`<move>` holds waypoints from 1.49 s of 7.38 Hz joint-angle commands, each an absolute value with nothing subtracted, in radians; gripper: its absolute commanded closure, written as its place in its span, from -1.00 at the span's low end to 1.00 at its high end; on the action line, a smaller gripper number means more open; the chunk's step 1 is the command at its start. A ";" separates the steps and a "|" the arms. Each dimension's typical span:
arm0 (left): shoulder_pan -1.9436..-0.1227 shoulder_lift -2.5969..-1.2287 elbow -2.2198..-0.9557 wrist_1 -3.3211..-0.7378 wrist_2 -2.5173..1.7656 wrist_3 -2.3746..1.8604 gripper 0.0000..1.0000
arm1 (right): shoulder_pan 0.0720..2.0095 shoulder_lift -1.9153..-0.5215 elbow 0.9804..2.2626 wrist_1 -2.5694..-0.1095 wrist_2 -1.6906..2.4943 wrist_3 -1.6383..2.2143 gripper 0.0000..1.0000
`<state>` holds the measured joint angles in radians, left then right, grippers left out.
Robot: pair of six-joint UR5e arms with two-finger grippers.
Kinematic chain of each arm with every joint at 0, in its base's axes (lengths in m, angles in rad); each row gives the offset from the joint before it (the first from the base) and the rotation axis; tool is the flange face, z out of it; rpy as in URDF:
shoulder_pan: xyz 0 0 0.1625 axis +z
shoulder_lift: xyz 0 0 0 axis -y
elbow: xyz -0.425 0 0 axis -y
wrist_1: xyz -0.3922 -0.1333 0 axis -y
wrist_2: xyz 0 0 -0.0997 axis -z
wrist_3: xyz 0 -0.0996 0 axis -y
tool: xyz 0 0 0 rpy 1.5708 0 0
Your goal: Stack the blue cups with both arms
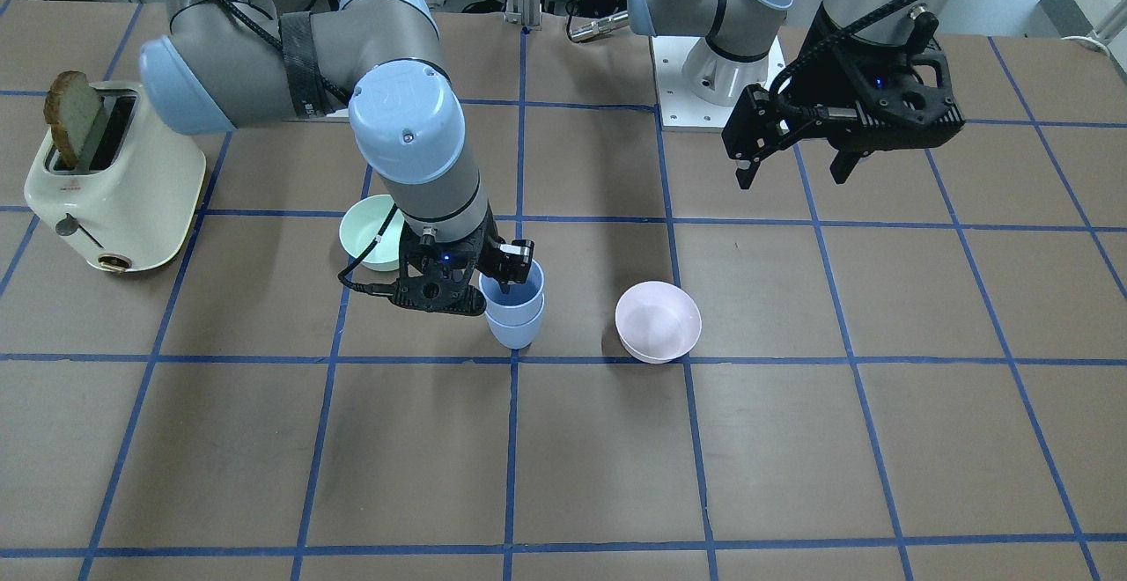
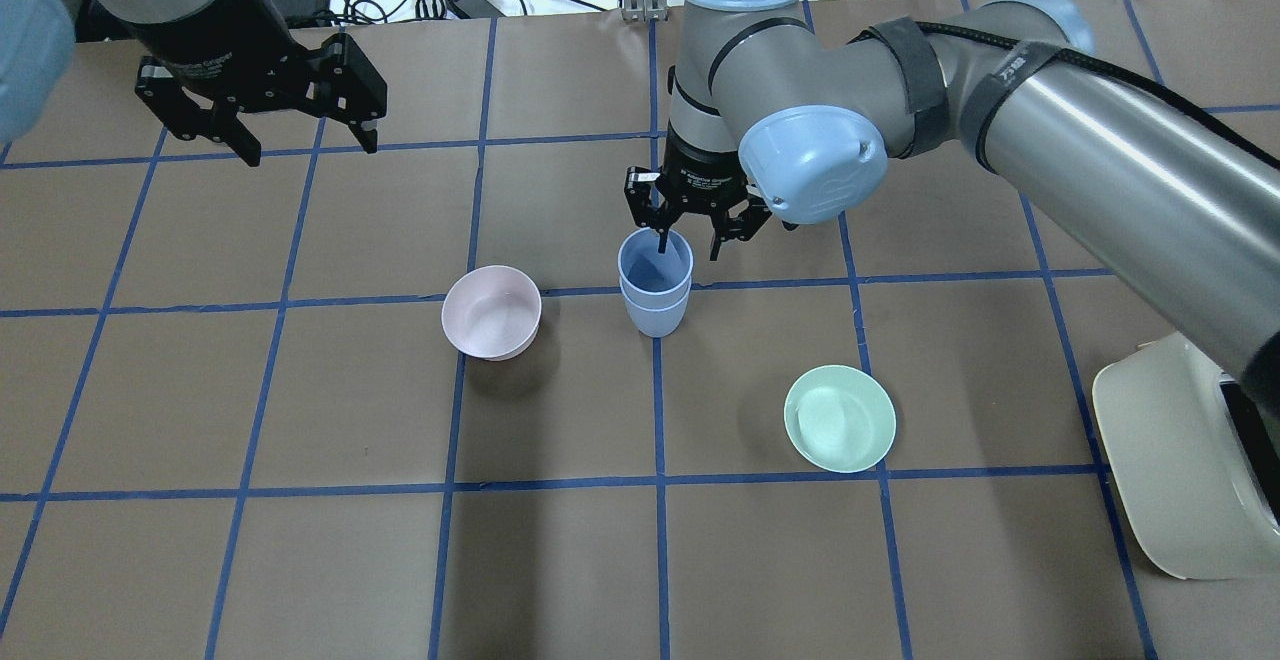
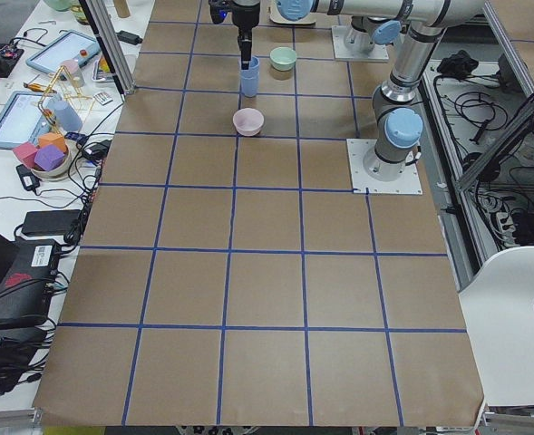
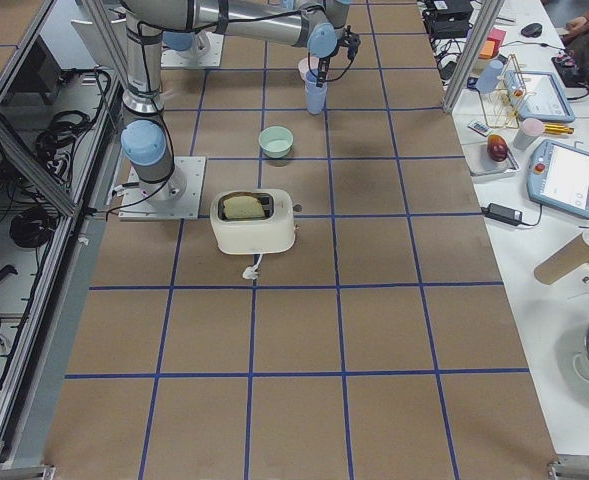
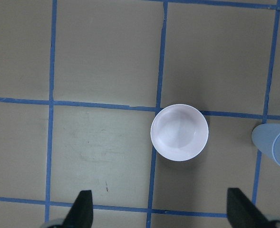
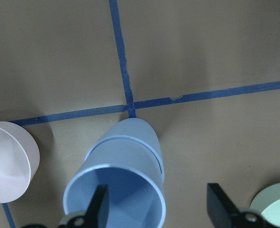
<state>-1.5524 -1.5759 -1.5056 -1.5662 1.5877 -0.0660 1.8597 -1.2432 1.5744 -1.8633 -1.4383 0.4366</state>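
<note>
The two blue cups (image 2: 655, 285) stand nested in one upright stack near the table's middle. They also show in the front view (image 1: 515, 312) and the right wrist view (image 6: 125, 166). My right gripper (image 2: 689, 240) is open over the stack. One finger (image 6: 97, 209) hangs inside the upper cup and the other finger (image 6: 218, 204) is outside its wall, with neither pressing it. My left gripper (image 2: 310, 145) is open and empty, held high over the far left part of the table, well away from the cups. It also shows in the left wrist view (image 5: 161, 209).
A pale pink bowl (image 2: 490, 312) sits left of the stack in the overhead view. A mint-green bowl (image 2: 839, 418) sits nearer, to the right. A cream toaster (image 1: 114, 185) holding a slice of bread stands at the table end on my right.
</note>
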 commanded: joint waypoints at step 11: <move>-1.552 -1.569 -1.513 -1.566 1.588 -0.066 -1.00 | 1.655 -1.456 1.482 -1.602 -1.577 0.135 -1.00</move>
<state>-1.5524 -1.5702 -1.5117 -1.5662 1.5876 -0.0659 1.6731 -1.4362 1.4815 -1.6453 -1.5803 0.1676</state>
